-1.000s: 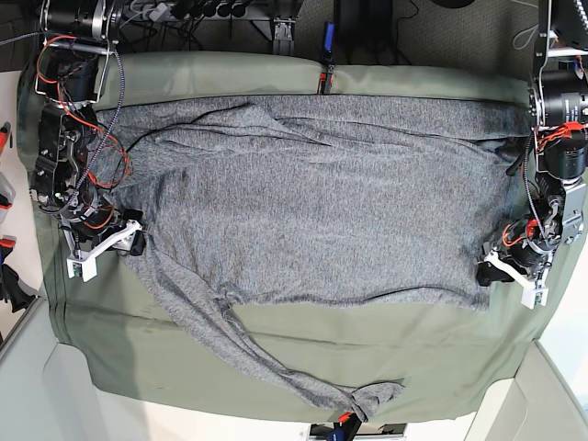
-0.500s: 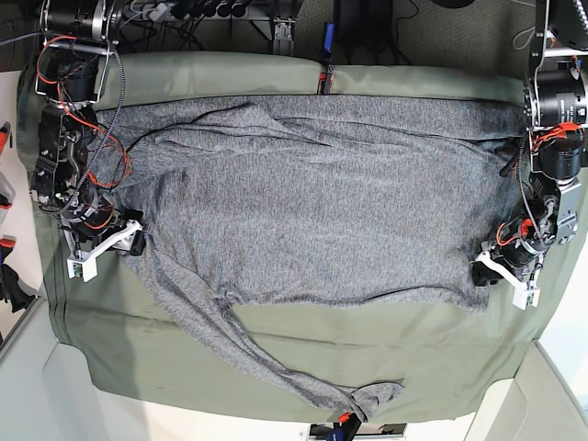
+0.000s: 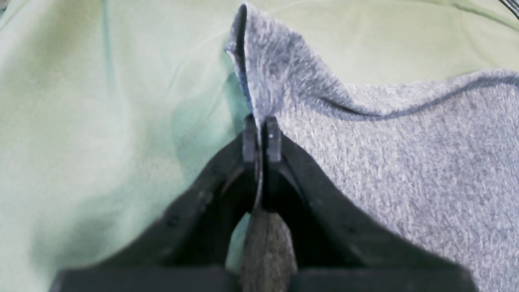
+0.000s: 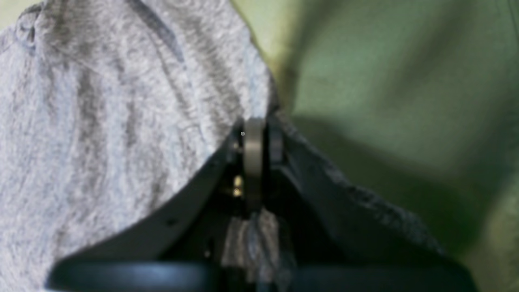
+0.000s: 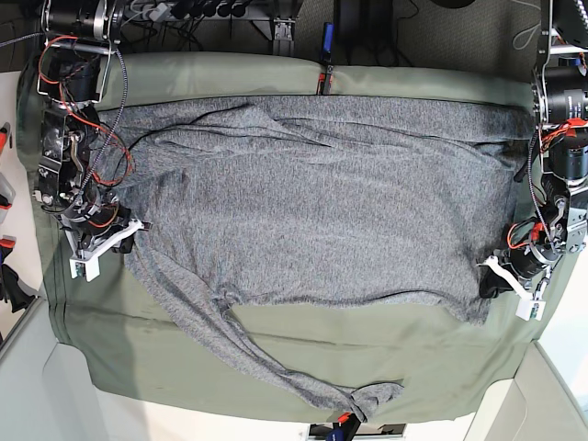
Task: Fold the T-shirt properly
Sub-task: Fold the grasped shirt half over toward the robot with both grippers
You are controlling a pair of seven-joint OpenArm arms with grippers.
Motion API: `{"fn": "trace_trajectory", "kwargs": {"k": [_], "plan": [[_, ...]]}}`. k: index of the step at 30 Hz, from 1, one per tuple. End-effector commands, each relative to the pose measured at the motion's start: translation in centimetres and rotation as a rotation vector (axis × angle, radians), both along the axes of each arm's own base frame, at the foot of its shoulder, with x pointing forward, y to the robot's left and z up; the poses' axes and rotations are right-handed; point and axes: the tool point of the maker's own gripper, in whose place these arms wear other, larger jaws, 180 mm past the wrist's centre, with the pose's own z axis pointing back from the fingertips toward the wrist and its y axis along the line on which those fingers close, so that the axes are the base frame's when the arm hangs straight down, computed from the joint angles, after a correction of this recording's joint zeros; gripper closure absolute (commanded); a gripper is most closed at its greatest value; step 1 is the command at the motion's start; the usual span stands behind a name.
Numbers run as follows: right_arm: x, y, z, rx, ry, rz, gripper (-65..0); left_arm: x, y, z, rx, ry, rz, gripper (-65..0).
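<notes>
The heather-grey T-shirt [image 5: 312,202] lies spread across the olive-green cloth [image 5: 303,344], with one sleeve trailing toward the front edge [image 5: 367,397]. My left gripper [image 5: 501,280], at the right of the base view, is shut on the shirt's front right corner; in the left wrist view its jaws [image 3: 261,140] pinch a fold of the grey knit [image 3: 284,93]. My right gripper [image 5: 115,246], at the left of the base view, is shut on the shirt's left edge; the right wrist view shows its jaws [image 4: 257,138] closed with grey fabric [image 4: 121,101] between them.
The olive-green cloth covers the whole table and hangs over the front edge. Clamps hold it at the back middle [image 5: 323,78] and front middle [image 5: 342,421]. Cables and stands sit behind the table. Both arm bases stand at the table's left and right sides.
My left gripper has shifted a little up and outward to the right with the shirt corner in it, drawing that edge taut. My right gripper has barely moved.
</notes>
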Motion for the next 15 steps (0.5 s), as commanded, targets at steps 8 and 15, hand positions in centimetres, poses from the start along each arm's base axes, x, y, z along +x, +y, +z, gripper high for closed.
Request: {"fn": "trace_trajectory", "kwargs": {"k": [8,15], "plan": [[0.8,-0.8,4.8,-0.041,-0.122,0.009,0.0,0.4,1.6,4.8,0.069,-0.149,-0.043,0.0],[-0.7,-0.6,5.1,-0.067,-0.135,0.025,0.0,-2.6,0.2,6.3,0.189,-0.195,-0.173,0.0]]}}
